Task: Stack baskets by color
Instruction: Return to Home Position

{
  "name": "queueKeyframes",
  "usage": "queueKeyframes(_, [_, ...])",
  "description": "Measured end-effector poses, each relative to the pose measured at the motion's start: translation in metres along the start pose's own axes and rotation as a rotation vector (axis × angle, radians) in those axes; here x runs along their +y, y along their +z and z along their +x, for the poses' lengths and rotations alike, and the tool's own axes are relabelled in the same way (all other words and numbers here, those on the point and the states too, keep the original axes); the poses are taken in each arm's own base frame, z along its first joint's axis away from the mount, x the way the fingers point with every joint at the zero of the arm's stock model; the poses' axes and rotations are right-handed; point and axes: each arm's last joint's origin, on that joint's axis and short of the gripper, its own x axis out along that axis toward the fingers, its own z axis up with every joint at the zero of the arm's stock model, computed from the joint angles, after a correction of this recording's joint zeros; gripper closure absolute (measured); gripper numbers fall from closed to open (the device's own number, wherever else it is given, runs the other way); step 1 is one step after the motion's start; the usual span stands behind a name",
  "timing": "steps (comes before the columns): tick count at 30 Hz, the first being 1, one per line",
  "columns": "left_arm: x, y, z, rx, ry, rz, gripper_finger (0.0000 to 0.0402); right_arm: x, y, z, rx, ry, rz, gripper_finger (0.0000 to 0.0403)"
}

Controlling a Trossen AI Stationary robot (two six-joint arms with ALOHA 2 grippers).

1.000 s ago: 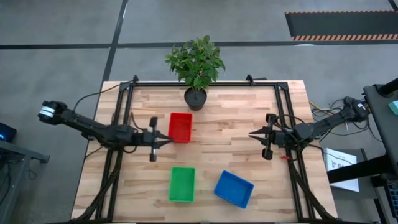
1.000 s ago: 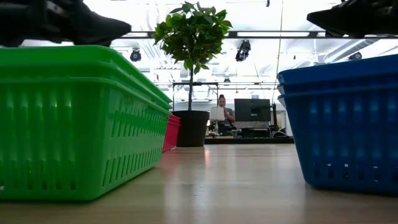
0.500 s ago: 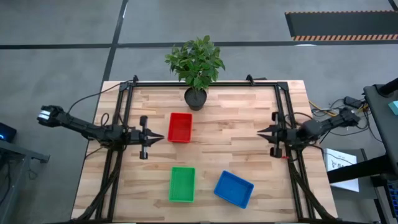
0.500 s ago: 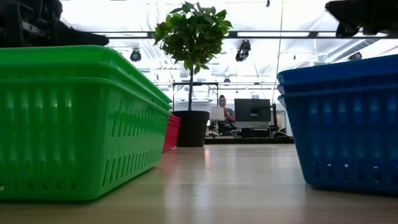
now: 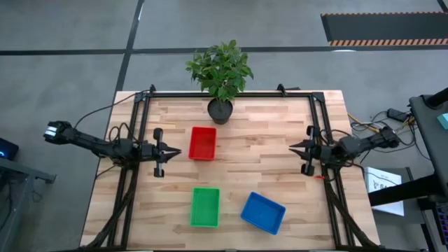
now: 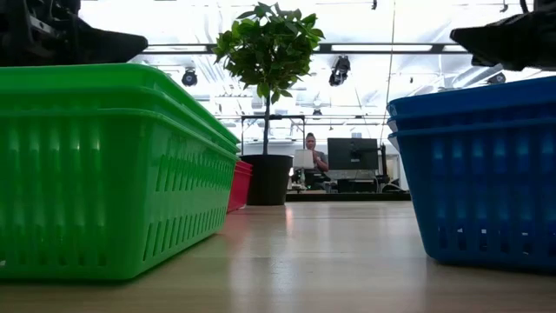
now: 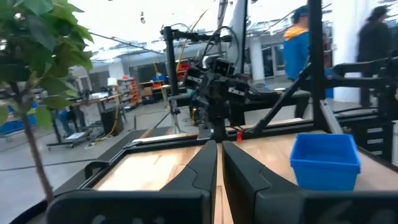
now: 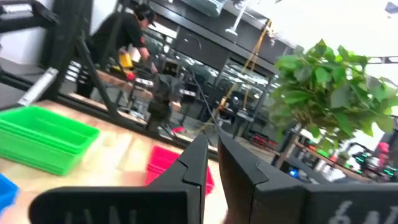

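Note:
Three basket stacks rest on their bottoms on the wooden table. The red stack [image 5: 203, 143] sits in the middle, the green stack [image 5: 205, 207] near the front, the blue stack [image 5: 263, 212] to its right. My left gripper [image 5: 178, 152] hovers shut above the table at the left side, pointing at the red stack and short of it. My right gripper [image 5: 292, 147] hovers shut at the right side, pointing inward. Both hold nothing. The left wrist view shows the blue stack [image 7: 325, 160]; the right wrist view shows the green stack [image 8: 43, 138] and the red stack [image 8: 169, 162].
A potted plant in a black pot [image 5: 220, 110] stands at the far edge, just behind the red stack. Black frame rails [image 5: 137, 126] run along the table's left, right and far sides. The red stack and bare wood lie between the grippers. People show in the room beyond.
Both arms have drawn back from the table's middle, the left gripper toward the left edge and the right gripper toward the right edge. Both stayed shut. The basket stacks have kept their places.

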Motion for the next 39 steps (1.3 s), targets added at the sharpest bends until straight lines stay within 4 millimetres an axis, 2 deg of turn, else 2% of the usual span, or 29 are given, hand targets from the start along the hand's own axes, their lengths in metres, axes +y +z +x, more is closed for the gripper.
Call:
queueKeyframes(6, [0.003,0.000,0.000,0.015,0.086,0.001,0.0393,-0.003,-0.007,0.002,0.080,-0.056,-0.031,0.0371])
queueKeyframes(22, [0.000,-0.009,0.004,0.087,0.071,0.026,0.0393,-0.003,-0.009,0.003,0.099,-0.078,0.171,0.0371])
queueKeyframes(39, [-0.007,-0.032,0.012,0.263,0.036,0.089,0.0393,-0.002,-0.009,0.003,0.100,-0.077,0.171,0.0371])
